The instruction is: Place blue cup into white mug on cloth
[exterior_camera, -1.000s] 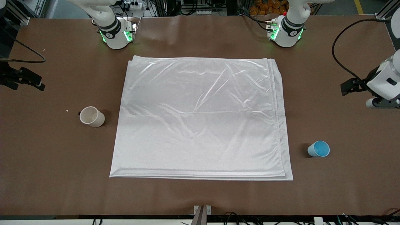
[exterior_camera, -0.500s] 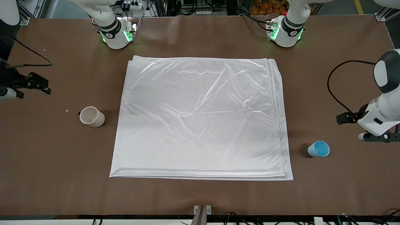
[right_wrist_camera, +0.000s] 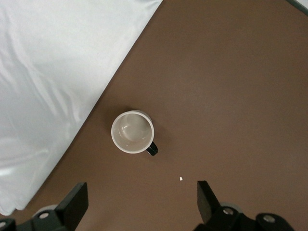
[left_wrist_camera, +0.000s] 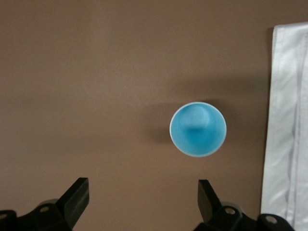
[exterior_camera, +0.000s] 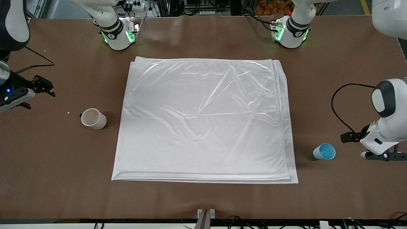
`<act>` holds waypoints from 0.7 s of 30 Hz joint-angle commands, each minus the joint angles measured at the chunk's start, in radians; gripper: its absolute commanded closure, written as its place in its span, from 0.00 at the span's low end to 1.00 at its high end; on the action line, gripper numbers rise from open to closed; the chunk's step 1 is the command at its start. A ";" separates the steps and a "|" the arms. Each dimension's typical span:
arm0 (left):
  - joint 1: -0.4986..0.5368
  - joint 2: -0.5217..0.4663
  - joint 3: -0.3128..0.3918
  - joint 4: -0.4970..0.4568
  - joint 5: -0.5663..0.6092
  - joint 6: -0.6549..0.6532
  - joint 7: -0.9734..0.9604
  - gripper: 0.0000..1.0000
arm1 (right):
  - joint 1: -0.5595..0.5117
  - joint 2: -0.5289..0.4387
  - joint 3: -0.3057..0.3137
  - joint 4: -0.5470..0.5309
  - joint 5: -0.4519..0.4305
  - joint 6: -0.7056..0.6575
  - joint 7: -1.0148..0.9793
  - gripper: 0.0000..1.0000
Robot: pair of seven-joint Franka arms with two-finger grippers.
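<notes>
L end effector (left_wrist_camera: 139,202) wide open over table nr blue cup (left_wrist_camera: 198,129); R end effector (right_wrist_camera: 139,204) open, empty, seemingly nr white mug (right_wrist_camera: 133,132).

I note the blue cup (exterior_camera: 324,151) upright on bare table near the cloth (exterior_camera: 203,121), toward the left arm's end. The white mug (exterior_camera: 93,118), dark handle, stands upright off the cloth's edge toward the right arm's end. Cloth flat, wrinkled, folded.

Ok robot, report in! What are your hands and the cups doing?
Left gripper open above blue cup. Right gripper open above white mug. Both cups on table, off cloth. Nothing in the way.
</notes>
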 commanded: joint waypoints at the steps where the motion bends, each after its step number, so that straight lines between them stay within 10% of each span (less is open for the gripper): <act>1: 0.008 0.066 -0.005 0.034 -0.027 0.059 0.030 0.00 | -0.030 0.030 0.004 -0.026 -0.013 0.022 -0.204 0.00; 21: 0.006 0.197 -0.009 0.066 -0.087 0.161 0.030 0.00 | -0.056 0.111 0.003 -0.167 -0.012 0.208 -0.647 0.00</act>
